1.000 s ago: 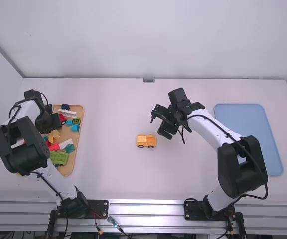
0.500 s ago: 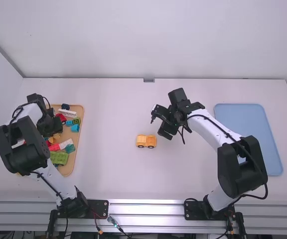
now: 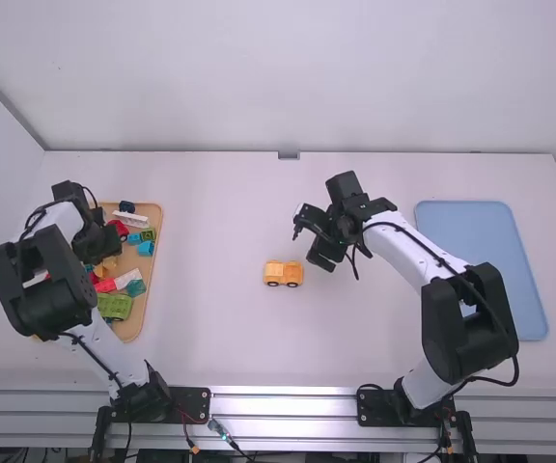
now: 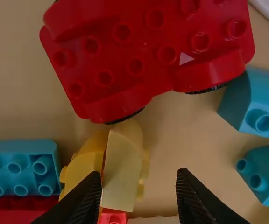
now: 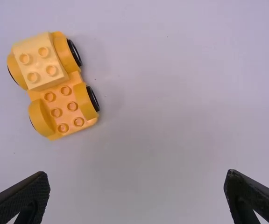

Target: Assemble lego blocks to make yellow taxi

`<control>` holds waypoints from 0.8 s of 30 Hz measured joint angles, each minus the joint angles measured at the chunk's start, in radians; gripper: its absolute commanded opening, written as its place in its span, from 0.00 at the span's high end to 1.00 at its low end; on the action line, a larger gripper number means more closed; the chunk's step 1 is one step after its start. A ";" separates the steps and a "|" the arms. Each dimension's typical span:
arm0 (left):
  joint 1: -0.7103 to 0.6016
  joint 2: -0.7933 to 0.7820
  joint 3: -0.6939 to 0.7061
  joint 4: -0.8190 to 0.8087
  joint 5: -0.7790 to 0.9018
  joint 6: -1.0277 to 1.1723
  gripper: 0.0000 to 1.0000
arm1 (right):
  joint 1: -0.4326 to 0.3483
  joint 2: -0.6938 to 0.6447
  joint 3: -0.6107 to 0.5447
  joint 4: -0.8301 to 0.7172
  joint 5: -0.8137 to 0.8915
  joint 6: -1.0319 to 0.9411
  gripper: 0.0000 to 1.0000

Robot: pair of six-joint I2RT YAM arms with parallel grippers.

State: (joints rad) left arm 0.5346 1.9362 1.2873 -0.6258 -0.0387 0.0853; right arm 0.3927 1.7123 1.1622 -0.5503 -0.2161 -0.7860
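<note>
My left gripper (image 3: 102, 249) is low over the wooden tray of blocks. In the left wrist view, my left gripper (image 4: 139, 186) stands open, with a pale yellow block (image 4: 122, 170) between its fingertips, nearer one of them; a second yellow block (image 4: 84, 163) lies alongside. On the table's middle sits the yellow car (image 3: 283, 274), my right gripper (image 3: 307, 241) above and to its right. The right wrist view has the car (image 5: 55, 88), a lighter block on one end of its wheeled base, and my right gripper (image 5: 137, 186) wide open, holding nothing.
The wooden tray (image 3: 141, 309) at the left holds a red wheeled base (image 4: 139, 51), teal blocks (image 4: 22, 165), a green vehicle piece (image 3: 114, 307) and a white piece (image 3: 130, 219). A blue tray (image 3: 486, 231) lies at the right, beside the right arm.
The left gripper has shifted slightly over the wooden tray, around the yellow blocks. The right arm and the yellow car have stayed where they were.
</note>
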 measured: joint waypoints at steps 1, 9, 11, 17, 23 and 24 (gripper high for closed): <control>0.000 0.000 0.000 0.003 0.000 0.000 0.57 | 0.000 0.000 0.000 0.000 0.003 -0.002 0.01; -0.001 0.000 -0.001 0.004 0.000 0.000 0.56 | 0.000 0.000 0.000 0.000 0.008 0.001 0.01; -0.001 0.000 -0.001 0.000 0.000 0.000 0.56 | 0.000 0.000 0.000 0.000 0.010 -0.003 0.02; -0.001 0.000 -0.001 -0.005 0.000 0.000 0.55 | 0.000 0.000 0.000 0.000 0.010 0.000 0.01; -0.002 0.000 -0.001 -0.009 0.000 -0.001 0.53 | 0.000 0.000 0.000 0.000 0.010 -0.003 0.01; -0.002 0.000 -0.001 -0.009 0.000 -0.004 0.53 | 0.000 0.000 0.000 0.000 0.010 0.001 0.01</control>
State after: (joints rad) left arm 0.5327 1.9362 1.2861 -0.6350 -0.0387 0.0811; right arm 0.3923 1.7123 1.1622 -0.5507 -0.2066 -0.7853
